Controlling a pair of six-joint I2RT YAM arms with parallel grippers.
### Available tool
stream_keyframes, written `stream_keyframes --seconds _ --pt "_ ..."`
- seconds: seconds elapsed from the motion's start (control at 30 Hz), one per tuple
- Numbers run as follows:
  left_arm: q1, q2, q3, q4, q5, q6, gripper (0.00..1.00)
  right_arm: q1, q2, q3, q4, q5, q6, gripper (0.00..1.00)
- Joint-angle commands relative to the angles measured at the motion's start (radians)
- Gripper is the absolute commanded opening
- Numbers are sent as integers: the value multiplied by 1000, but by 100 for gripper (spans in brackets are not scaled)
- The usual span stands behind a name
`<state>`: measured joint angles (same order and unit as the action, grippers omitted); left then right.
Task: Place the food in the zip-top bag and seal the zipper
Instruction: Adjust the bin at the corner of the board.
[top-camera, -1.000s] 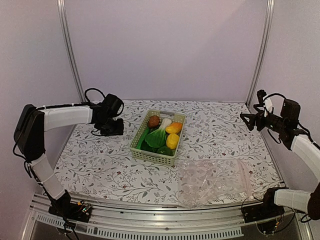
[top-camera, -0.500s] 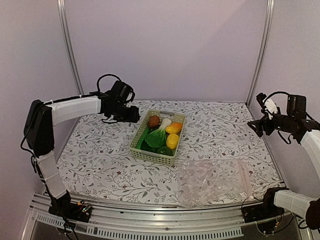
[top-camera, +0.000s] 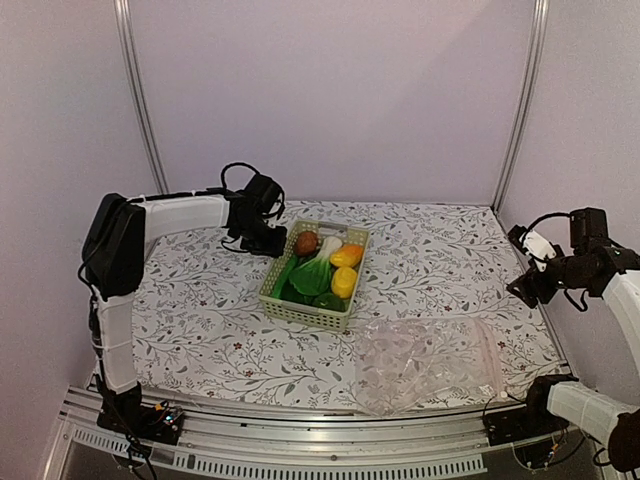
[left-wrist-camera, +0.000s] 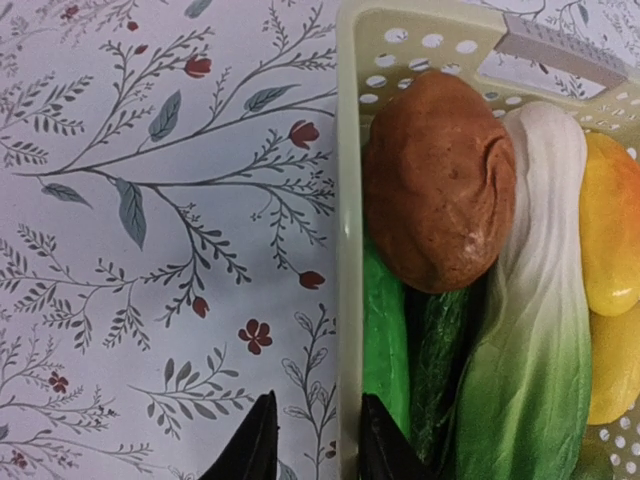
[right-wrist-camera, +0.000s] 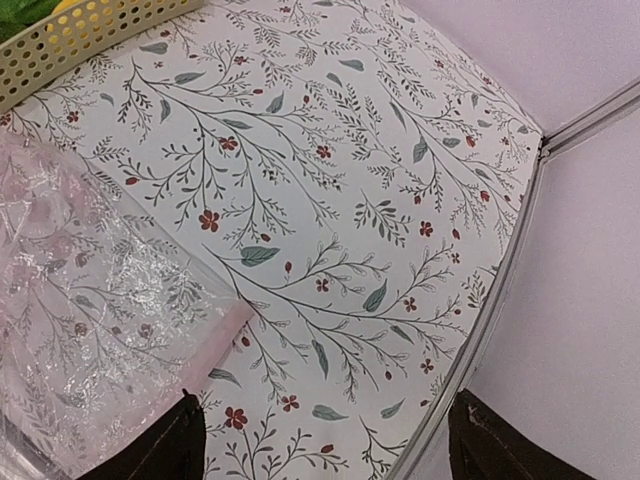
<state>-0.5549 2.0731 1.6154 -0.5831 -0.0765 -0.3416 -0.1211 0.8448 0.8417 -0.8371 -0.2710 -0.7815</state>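
Note:
The food lies in a pale green basket (top-camera: 303, 313): a brown mushroom piece (top-camera: 307, 242), bok choy (top-camera: 318, 268), orange (top-camera: 349, 255) and yellow (top-camera: 344, 283) pieces, and green cucumbers (top-camera: 285, 276). My left gripper (top-camera: 268, 244) hangs at the basket's far left corner. In the left wrist view it (left-wrist-camera: 315, 448) is slightly open, one finger on each side of the basket wall (left-wrist-camera: 349, 210), beside the mushroom (left-wrist-camera: 440, 180) and a cucumber (left-wrist-camera: 385, 335). The clear zip-top bag (top-camera: 425, 362) lies flat and empty, its pink zipper (top-camera: 487, 352) at its right. My right gripper (top-camera: 524, 286) is wide open above the table, right of the bag.
In the right wrist view the right gripper (right-wrist-camera: 335, 445) looks down on the bag's corner (right-wrist-camera: 90, 320), the zipper (right-wrist-camera: 190, 355) and the metal frame rail (right-wrist-camera: 500, 290) at the table's right edge. The basket's corner (right-wrist-camera: 90, 35) shows at top left.
My left arm has swung right from the table's left side to the basket's far left corner. My right arm has dropped lower and nearer, towards the right edge by the bag.

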Motion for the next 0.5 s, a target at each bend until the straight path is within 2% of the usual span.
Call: stream_keyframes --seconds 0.0,0.13,0.3,0.33,0.43,0.47 --pt "12 -29 -32 -26 -56 -32 21 -5 23 -14 -124 68 -31 80" --pt "56 -101 -151 10 -72 -68 9 -4 30 -14 -225 -4 -53 75" --pt "85 -180 -253 29 -97 -89 7 -5 58 -63 -268 -47 -100 70" --pt "85 -188 -257 26 -98 -88 10 -5 60 -75 -258 -41 -107 70" --pt "66 -220 -239 -6 -146 -115 40 -4 61 -110 -232 -22 -115 69" --pt "48 -246 -237 -7 -179 -121 47 -5 61 -116 -227 -18 -117 69"
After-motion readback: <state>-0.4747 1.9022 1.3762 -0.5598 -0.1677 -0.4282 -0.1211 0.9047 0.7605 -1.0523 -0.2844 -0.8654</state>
